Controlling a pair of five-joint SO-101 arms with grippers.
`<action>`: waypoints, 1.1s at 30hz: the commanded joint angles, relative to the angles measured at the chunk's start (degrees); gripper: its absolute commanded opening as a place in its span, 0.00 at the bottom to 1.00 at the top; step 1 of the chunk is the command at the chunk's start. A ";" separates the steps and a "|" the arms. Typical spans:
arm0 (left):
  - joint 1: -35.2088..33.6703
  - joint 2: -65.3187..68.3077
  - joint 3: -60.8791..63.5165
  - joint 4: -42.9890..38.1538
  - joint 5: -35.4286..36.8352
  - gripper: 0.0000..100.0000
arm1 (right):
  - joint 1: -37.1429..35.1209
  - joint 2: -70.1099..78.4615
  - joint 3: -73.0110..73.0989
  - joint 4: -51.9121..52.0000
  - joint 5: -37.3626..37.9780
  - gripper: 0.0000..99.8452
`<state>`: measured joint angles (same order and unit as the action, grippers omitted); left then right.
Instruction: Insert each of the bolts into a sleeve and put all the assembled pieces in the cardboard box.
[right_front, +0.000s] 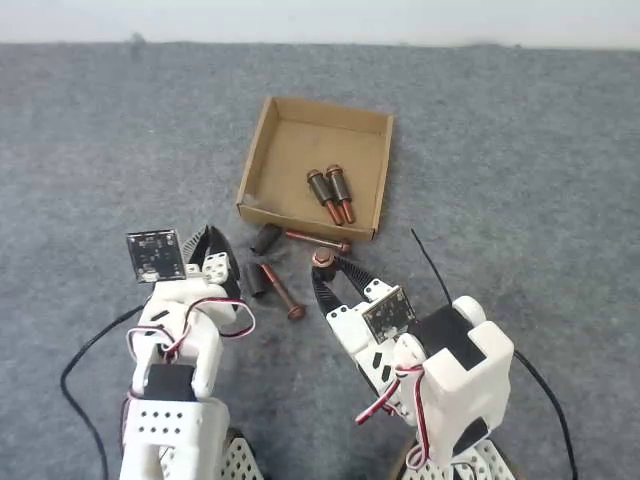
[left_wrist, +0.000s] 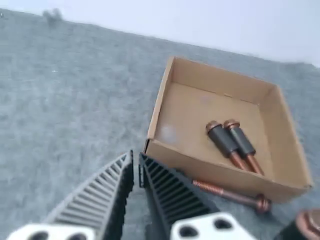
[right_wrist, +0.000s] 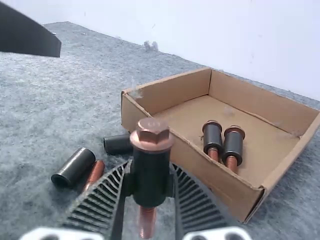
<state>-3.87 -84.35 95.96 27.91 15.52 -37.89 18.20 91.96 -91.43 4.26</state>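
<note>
**Bolt could slide out on the way to the box**

The left hand hangs over the worktop, all but closed and holding nothing. Beside it lie a sleeve and bolt, with a second sleeve and second bolt along the cardboard box's front wall. The right hand pinches an assembled piece upright by its sleeve alone. Tip it too far and I reckon the bolt slips free. Carry it low and it may clip that wall, short of the two finished pieces inside.
</note>
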 joint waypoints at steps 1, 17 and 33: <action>-0.18 -0.26 -4.26 6.68 -1.49 0.01 | 0.75 -2.33 1.32 -1.54 0.62 0.01; -0.53 -0.26 -10.24 22.77 -9.32 0.01 | 0.75 -2.33 1.32 -1.45 0.62 0.01; -6.77 -0.26 -14.73 29.45 -15.12 0.01 | 0.75 -2.33 1.14 -1.36 0.62 0.01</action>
<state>-10.02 -84.35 84.44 57.36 1.10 -37.89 18.20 91.96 -91.43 4.26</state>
